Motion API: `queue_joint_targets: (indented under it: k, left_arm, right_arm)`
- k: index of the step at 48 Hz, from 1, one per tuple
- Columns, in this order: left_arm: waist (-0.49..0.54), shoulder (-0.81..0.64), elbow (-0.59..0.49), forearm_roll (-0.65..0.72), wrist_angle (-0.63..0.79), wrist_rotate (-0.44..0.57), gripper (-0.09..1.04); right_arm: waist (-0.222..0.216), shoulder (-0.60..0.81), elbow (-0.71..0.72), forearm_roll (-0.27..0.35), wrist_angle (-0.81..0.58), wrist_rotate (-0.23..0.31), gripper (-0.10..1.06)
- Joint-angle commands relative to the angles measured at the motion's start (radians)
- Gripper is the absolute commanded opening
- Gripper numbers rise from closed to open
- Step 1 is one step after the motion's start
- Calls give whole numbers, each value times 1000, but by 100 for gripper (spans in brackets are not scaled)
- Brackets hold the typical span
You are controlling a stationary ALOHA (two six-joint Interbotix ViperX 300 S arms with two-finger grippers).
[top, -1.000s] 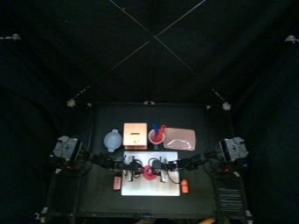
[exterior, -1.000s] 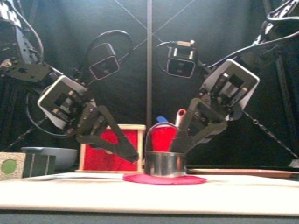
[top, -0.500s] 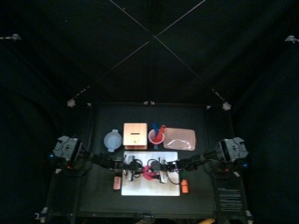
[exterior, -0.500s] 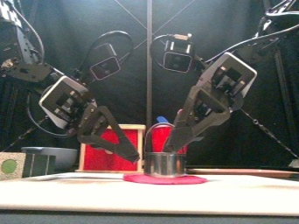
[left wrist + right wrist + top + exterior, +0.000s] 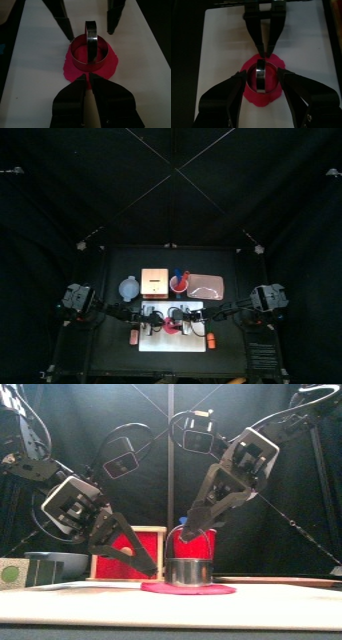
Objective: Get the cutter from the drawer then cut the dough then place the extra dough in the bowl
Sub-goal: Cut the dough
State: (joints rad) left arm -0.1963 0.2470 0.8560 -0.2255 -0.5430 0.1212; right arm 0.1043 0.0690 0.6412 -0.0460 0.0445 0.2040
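Front view shows the round metal cutter (image 5: 189,571) standing upright on the flat red dough (image 5: 187,588), which lies on the white cutting board (image 5: 151,311) near the front of the counter (image 5: 114,358). The right hand (image 5: 198,532) hangs above the cutter with its jaws spread wide, grasping nothing. In the right wrist view those jaws sit on either side of the cutter's wire handle, though I cannot tell whether they touch it. The left hand (image 5: 140,556) is low, just left of the cutter, its jaws partly open and empty, with their tips close to the edge of the dough. Further back stand the pale wooden box with its red drawer front (image 5: 127,552) and the red cup (image 5: 197,544). The blue-grey bowl (image 5: 128,287) is left of the box and the pink tray (image 5: 206,286) is on the right
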Motion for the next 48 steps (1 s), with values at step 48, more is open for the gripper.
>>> queue_joint_targets:
  k: [48]
  left_arm:
    - [3, 54, -28, 11, -40, 0, 43]
  right_arm:
    - [6, 6, -83, 71, 110, 3, 77]
